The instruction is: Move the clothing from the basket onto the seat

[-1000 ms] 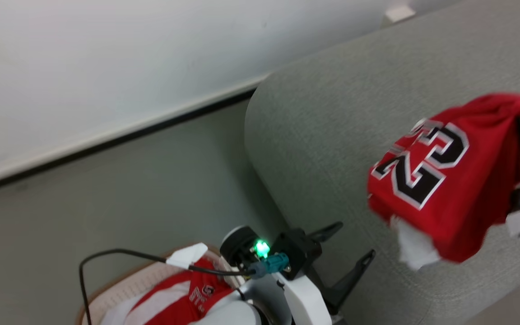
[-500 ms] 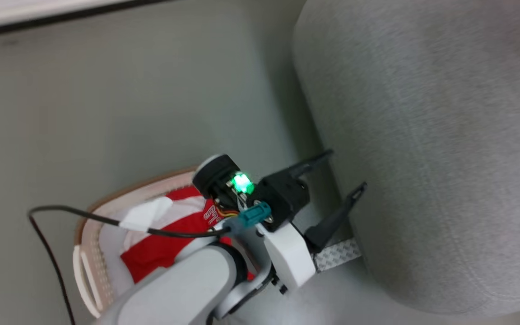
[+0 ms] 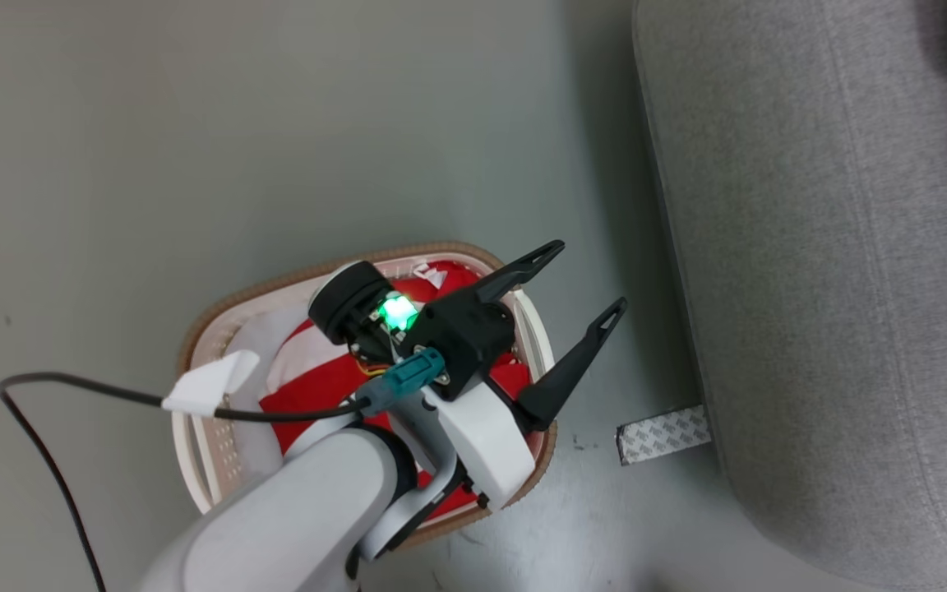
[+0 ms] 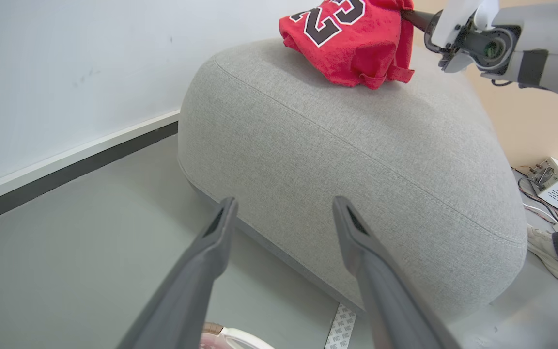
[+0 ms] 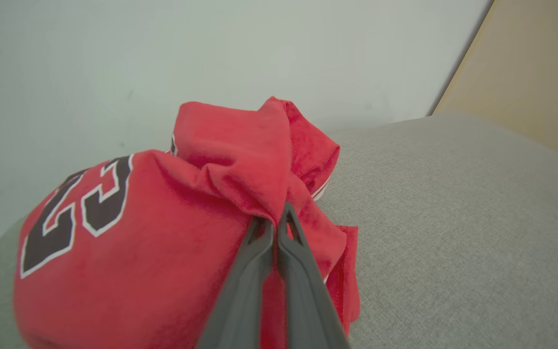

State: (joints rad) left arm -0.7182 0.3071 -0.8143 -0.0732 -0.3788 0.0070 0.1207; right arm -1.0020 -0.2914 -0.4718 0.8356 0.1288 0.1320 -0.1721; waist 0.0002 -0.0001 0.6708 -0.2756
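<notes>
**Right pincer** [image 5: 273,223]: fingers together, clamped on a gathered fold of the red number-23 jersey [image 5: 129,252]. The jersey's bulk rests on top of the grey upholstered seat [image 5: 453,218], and only the pinched fold is held up. Judgement: this is the deposit stage, release not yet made. Gripping a bunched fold suits soft cloth, which would slip from a flat pinch.

**Left pincer** [image 3: 591,274]: fingers apart, nothing between them. It hangs over the seat-side end of the laundry basket [image 3: 276,284], which stands on the floor just beside the seat. In the left wrist view the fingers point at the seat's flank, not down into the basket.

**Contents:** red-and-white garments [image 3: 317,399] lie in the basket on the white liner [image 3: 256,337].

**Assessment:** task partly done. The left arm appears staged for the next pick and would need to tilt downward. Risks are the jersey snagging on the fingers at release, and the liner being picked up with a garment.
</notes>
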